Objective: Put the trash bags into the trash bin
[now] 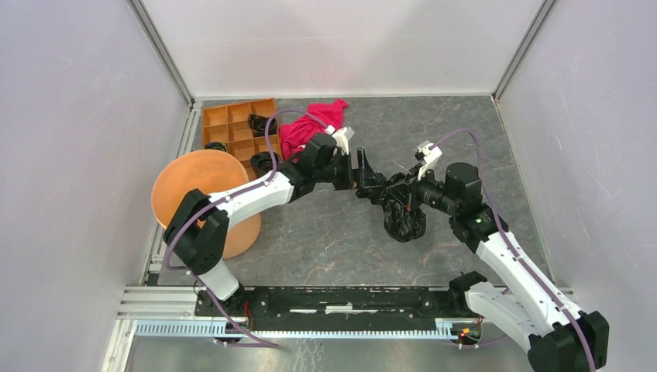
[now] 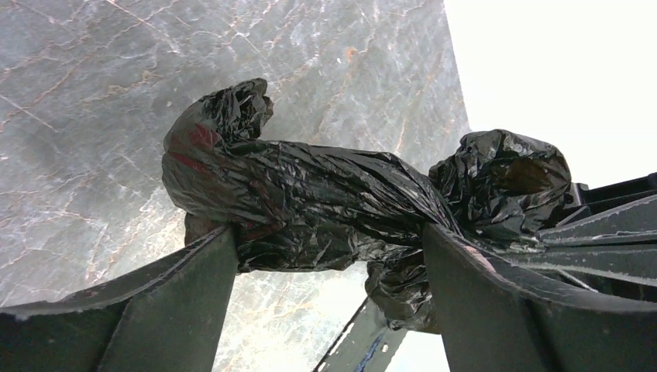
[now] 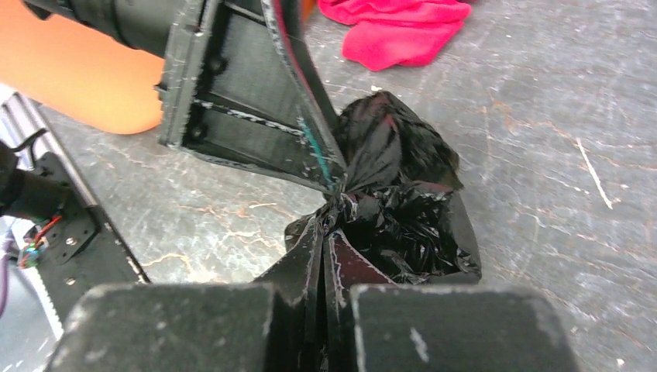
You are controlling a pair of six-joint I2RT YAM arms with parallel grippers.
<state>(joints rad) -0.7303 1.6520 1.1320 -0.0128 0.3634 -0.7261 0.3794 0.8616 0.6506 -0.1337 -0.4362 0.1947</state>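
Observation:
A black trash bag (image 1: 404, 221) hangs crumpled between my two grippers near the table's middle. My right gripper (image 1: 408, 198) is shut on the bag's bunched neck, as the right wrist view (image 3: 331, 225) shows, with the bag (image 3: 403, 201) bulging beyond the tips. My left gripper (image 1: 370, 184) is open; its wide-spread fingers (image 2: 194, 287) straddle a twisted stretch of the bag (image 2: 310, 186). The orange-brown trash bin (image 1: 201, 186) stands at the left, beside the left arm, and also shows in the right wrist view (image 3: 85, 77). I cannot tell whether the bag touches the table.
A flat orange tray (image 1: 219, 118) with square compartments sits at the back left; small dark lumps lie in some compartments and at its near corner. A red-pink cloth (image 1: 306, 128) lies beside it, behind the left gripper. White walls enclose the table.

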